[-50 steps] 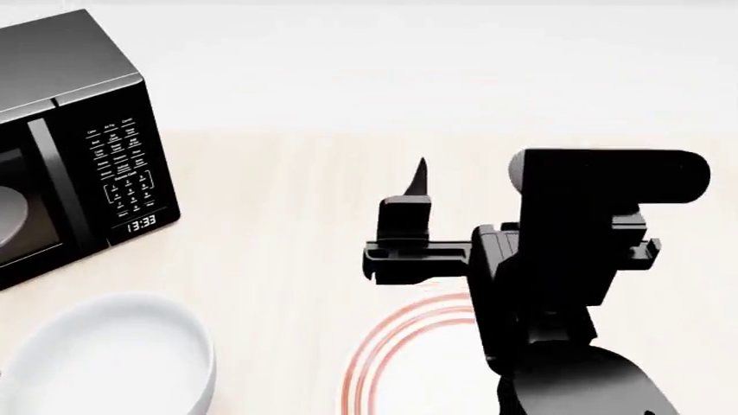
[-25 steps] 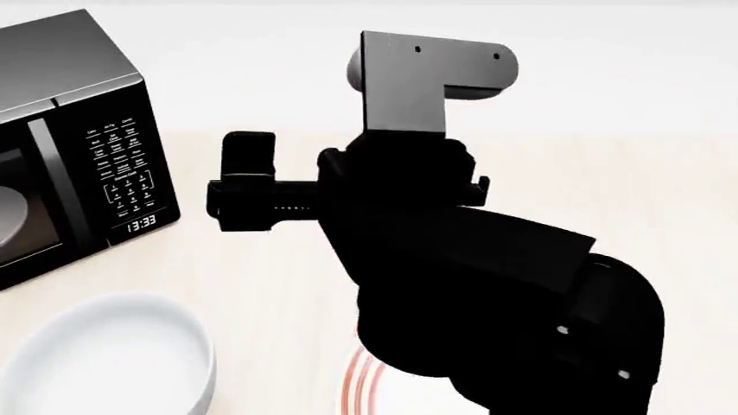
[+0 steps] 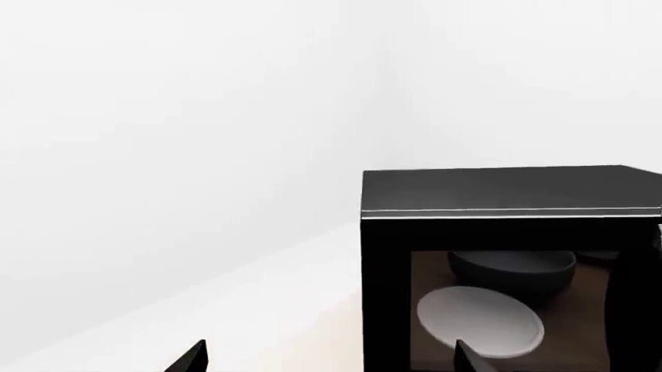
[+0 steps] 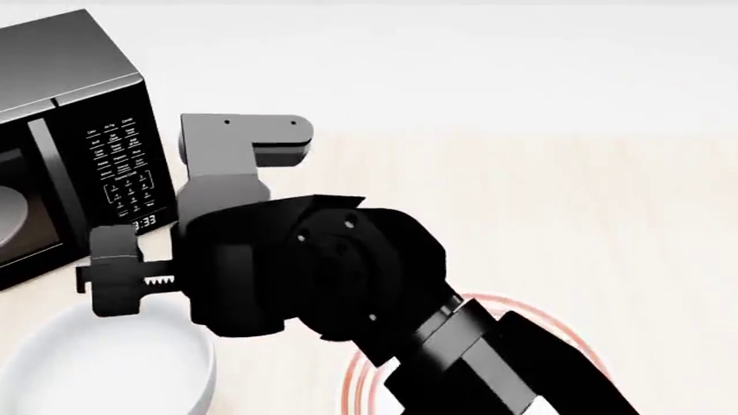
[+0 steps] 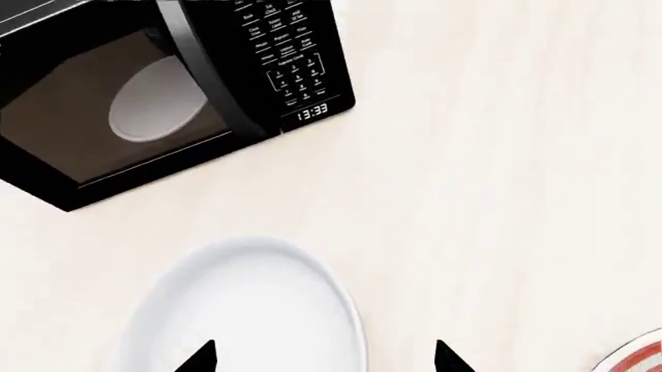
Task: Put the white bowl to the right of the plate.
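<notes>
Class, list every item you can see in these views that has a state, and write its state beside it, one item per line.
white bowl: upright, empty, resting on the table, not gripped.
plate: flat on the table, partly hidden by the right arm.
microwave: door shut, clock lit at 13:33, pale dish inside.
right gripper: open, above the bowl.
left gripper: open, holding nothing.

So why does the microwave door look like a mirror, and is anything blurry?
Left wrist view: the microwave door shows a dark reflection above its pale dish. Head view: the white bowl looks evenly lit, with only soft shading. Nothing looks blurry in any view.
</notes>
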Controlling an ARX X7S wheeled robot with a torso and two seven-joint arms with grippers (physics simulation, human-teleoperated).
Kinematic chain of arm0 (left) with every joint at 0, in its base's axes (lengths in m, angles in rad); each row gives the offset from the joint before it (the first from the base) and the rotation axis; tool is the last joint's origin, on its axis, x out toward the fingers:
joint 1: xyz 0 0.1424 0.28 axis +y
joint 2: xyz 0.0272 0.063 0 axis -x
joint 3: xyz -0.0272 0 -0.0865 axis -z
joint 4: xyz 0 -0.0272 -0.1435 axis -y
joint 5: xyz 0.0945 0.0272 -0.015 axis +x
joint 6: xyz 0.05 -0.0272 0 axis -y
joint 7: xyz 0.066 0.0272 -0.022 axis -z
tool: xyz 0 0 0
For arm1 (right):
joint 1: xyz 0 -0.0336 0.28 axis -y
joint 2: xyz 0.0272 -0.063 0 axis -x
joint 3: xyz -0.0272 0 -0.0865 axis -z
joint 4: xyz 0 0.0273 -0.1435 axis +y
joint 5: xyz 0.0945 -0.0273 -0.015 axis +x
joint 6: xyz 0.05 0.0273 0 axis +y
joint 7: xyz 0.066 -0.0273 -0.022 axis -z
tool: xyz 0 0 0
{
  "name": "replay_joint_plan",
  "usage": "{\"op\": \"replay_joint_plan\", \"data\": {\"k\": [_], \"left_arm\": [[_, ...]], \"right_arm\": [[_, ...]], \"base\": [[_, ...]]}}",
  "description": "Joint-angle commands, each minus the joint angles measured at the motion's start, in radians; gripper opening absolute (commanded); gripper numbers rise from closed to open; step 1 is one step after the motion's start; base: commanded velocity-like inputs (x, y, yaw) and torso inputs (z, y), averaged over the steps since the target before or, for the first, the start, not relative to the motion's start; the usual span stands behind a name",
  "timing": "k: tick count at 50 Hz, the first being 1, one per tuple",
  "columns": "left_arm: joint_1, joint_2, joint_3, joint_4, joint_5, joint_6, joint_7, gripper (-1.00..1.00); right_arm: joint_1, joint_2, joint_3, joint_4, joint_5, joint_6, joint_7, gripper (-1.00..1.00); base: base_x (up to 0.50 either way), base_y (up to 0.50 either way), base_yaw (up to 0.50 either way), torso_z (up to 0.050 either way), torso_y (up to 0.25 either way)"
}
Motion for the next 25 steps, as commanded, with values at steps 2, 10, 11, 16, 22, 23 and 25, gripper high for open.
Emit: {"op": "replay_joint_plan", "data": {"k": [2,10,11,16,22,23,25], "left_arm": [[0.027,0.004,-0.063,0.027,-0.024,0.002,-0.002,1.00],[0.037,0.006,-0.069,0.042,-0.029,0.005,-0.005,1.00],[0.037,0.005,-0.069,0.043,-0.029,0.005,-0.006,1.00],[0.039,0.004,-0.073,0.045,-0.034,0.004,-0.005,1.00],[0.044,0.005,-0.078,0.050,-0.039,0.007,-0.006,1.00],[0.045,0.005,-0.078,0.050,-0.040,0.008,-0.006,1.00],[0.045,0.005,-0.077,0.051,-0.040,0.008,-0.007,1.00]], "right_arm": [[0.123,-0.001,-0.450,0.162,0.320,-0.256,-0.081,1.00],[0.146,-0.002,-0.625,0.135,0.437,-0.357,-0.124,1.00],[0.138,-0.002,-0.637,0.131,0.445,-0.365,-0.122,1.00],[0.117,-0.002,-0.659,0.133,0.456,-0.370,-0.123,1.00],[0.089,-0.002,-0.660,0.126,0.443,-0.371,-0.120,1.00],[0.084,-0.002,-0.660,0.119,0.438,-0.376,-0.115,1.00],[0.078,-0.002,-0.659,0.113,0.433,-0.377,-0.114,1.00]], "base": [[0.00,0.00,0.00,0.000,0.000],[0.00,0.00,0.00,0.000,0.000],[0.00,0.00,0.00,0.000,0.000],[0.00,0.00,0.00,0.000,0.000],[0.00,0.00,0.00,0.000,0.000],[0.00,0.00,0.00,0.000,0.000],[0.00,0.00,0.00,0.000,0.000]]}}
